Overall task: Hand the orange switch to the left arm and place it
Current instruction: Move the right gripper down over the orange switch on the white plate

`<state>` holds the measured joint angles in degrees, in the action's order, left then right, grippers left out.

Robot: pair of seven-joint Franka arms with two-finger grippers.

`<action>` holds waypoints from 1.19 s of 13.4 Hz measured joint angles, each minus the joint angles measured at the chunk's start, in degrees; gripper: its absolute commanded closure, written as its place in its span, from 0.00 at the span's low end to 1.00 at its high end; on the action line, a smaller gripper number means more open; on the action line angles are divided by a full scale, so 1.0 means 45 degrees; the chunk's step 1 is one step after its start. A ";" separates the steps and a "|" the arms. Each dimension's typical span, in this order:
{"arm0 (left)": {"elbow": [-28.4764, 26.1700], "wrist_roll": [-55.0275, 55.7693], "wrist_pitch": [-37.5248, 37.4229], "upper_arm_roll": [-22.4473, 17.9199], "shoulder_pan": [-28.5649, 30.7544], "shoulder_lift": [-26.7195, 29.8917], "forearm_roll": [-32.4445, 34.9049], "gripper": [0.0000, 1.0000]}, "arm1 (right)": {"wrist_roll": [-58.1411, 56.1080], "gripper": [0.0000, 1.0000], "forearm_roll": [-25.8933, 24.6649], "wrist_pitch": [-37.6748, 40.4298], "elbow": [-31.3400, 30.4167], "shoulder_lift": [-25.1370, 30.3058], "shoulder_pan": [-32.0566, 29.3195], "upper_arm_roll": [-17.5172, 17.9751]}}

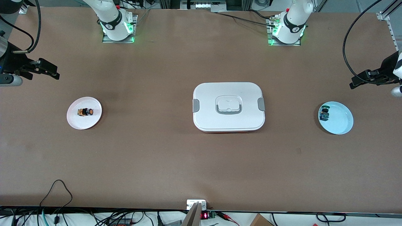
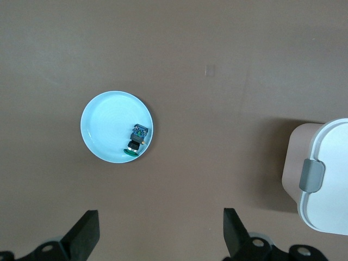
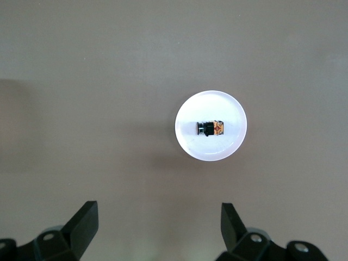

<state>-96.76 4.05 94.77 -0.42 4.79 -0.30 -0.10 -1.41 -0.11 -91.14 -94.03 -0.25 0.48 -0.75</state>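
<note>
The orange switch (image 1: 85, 111) lies on its side on a small pinkish-white plate (image 1: 92, 121) toward the right arm's end of the table. In the right wrist view the orange switch (image 3: 210, 128) shows on that plate (image 3: 217, 103). My right gripper (image 1: 51, 70) (image 3: 157, 212) hangs open and empty high over bare table beside that plate. The white box (image 1: 228, 106) with grey latches sits mid-table, and its edge (image 2: 329, 179) shows in the left wrist view. At the left arm's end of the table my left gripper (image 1: 358, 81) (image 2: 161, 215) is up in the air, open and empty.
A light blue plate (image 1: 340, 121) (image 2: 109, 125) toward the left arm's end carries a small green-capped switch (image 1: 324, 114) (image 2: 137, 142). Cables and electronics run along the table edge nearest the front camera (image 1: 201, 210). Both arm bases (image 1: 116, 25) (image 1: 289, 28) stand at the opposite edge.
</note>
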 measured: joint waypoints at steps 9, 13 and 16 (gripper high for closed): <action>0.0000 0.0000 0.0017 0.0000 0.0000 0.0000 0.0000 0.00 | -0.0007 0.00 0.0000 -0.0106 -0.0008 -0.0368 0.0000 0.0001; 0.0000 0.0000 0.0021 0.0000 0.0000 0.0000 0.0000 0.00 | -0.0012 0.00 0.0001 -0.0638 0.0025 -0.1359 -0.0001 0.0003; 0.0000 0.0000 0.0024 0.0000 0.0000 0.0000 0.0000 0.00 | -0.0012 0.00 0.0000 -0.0705 0.0076 -0.1694 -0.0007 0.0002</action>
<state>-96.76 4.05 94.87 -0.42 4.79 -0.31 -0.10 -1.47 -0.11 -94.31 -93.69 -7.88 0.45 -0.74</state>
